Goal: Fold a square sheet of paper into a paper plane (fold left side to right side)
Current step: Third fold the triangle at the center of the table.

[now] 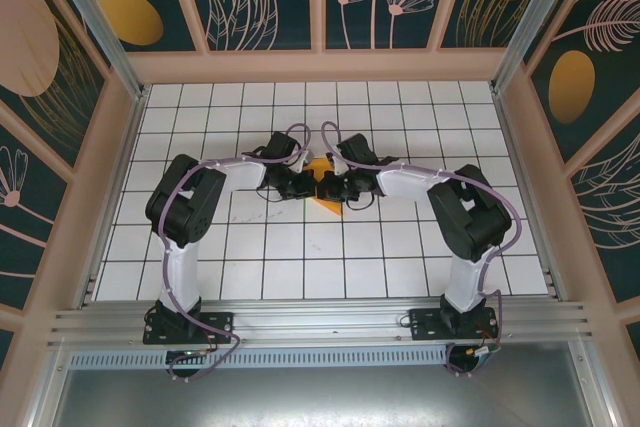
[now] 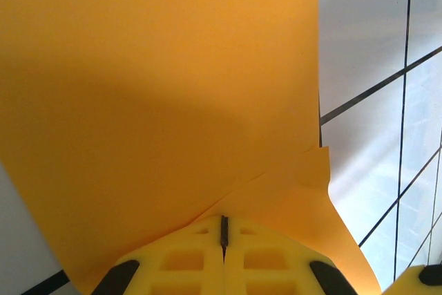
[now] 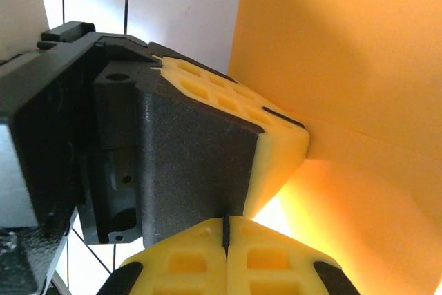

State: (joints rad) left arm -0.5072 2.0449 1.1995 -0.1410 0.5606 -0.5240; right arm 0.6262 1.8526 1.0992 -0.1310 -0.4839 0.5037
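Note:
The square sheet of paper [image 1: 320, 169] lies as a small orange-yellow wedge at the middle of the tiled table, mostly hidden under both grippers. My left gripper [image 1: 309, 185] and right gripper [image 1: 331, 187] meet tip to tip over it. In the left wrist view the paper [image 2: 152, 88] spreads wide, with a folded flap at the lower right. The left gripper [image 2: 223, 220] is nearly shut, its tips at the flap's edge, and the paper is most likely pinched between the jaws. The right gripper [image 3: 226, 220] is shut, its tips against a left finger [image 3: 200, 164], with the paper [image 3: 345, 53] just to the right.
The white gridded table [image 1: 300, 267] stretches on all sides of the arms. Patterned walls with a pale wooden frame [image 1: 320, 65] close in the back and both sides. An aluminium rail [image 1: 320, 322] with the arm bases runs along the near edge.

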